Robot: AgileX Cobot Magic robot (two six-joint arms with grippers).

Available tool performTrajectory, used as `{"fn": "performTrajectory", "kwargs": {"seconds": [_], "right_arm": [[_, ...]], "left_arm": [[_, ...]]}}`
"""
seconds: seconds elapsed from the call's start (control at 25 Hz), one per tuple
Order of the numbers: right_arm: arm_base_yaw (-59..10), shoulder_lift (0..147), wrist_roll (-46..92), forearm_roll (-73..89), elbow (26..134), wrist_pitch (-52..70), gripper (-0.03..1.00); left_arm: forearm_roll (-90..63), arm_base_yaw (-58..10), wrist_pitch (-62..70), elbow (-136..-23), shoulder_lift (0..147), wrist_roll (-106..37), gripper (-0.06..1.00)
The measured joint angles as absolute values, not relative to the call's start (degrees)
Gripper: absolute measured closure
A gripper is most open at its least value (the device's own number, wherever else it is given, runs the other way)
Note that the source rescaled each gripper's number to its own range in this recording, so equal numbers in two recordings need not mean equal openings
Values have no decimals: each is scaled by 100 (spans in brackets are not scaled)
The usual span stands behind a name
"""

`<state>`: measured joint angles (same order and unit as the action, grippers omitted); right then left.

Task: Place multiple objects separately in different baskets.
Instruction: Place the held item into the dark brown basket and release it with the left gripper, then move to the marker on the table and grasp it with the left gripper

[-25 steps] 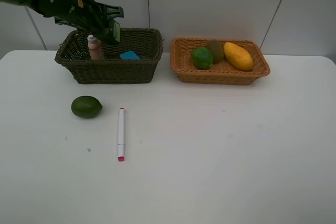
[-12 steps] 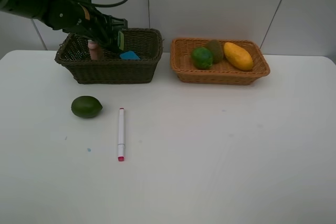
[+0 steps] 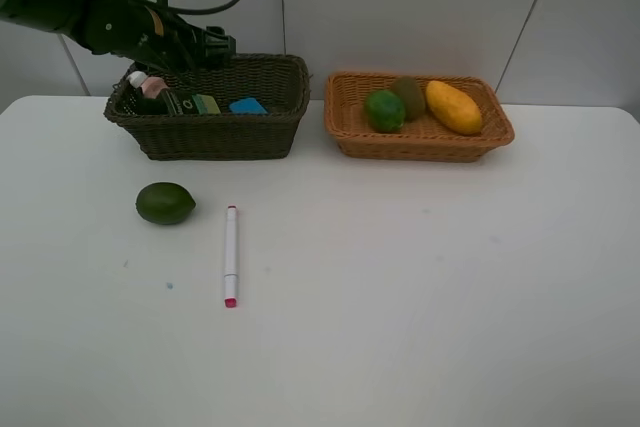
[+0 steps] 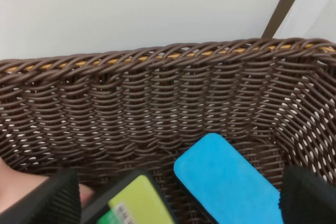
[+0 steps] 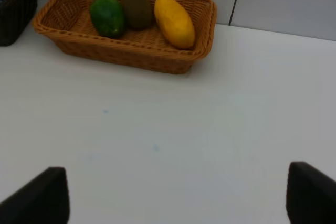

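In the upper left of the high view, the deep dark olive-brown wicker basket (image 3: 205,135) holds the pink bottle (image 3: 151,86), tipped over at its left end. The dark green box (image 3: 188,104) lies beside it, and the blue eraser block (image 3: 247,105) is further right. The left gripper (image 4: 178,200) hangs above them, jaws spread wide, gripping nothing. In the upper right, the shallow light orange-tan wicker basket (image 3: 420,144) contains a green round fruit (image 3: 384,110), the brown kiwi (image 3: 408,95) and the yellow mango (image 3: 453,107). On the white table (image 3: 420,297), left of centre, a second green round fruit (image 3: 165,203) lies near the white marker (image 3: 230,255). The right gripper (image 5: 173,195) hovers over the table, jaws spread apart, empty.
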<state>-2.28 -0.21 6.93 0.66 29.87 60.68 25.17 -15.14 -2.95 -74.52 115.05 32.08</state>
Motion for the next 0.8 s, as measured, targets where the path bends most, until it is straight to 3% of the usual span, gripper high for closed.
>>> {"fn": "performTrajectory", "kwargs": {"seconds": [0.48, 0.8], "right_arm": [[-228, -21, 693, 66, 2987, 6068, -3], [-228, -21, 693, 66, 2987, 6068, -3]], "left_arm": [[2517, -1557, 263, -7452, 11286, 3202, -6], [2453, -2035, 1371, -7452, 10585, 3197, -6]]}}
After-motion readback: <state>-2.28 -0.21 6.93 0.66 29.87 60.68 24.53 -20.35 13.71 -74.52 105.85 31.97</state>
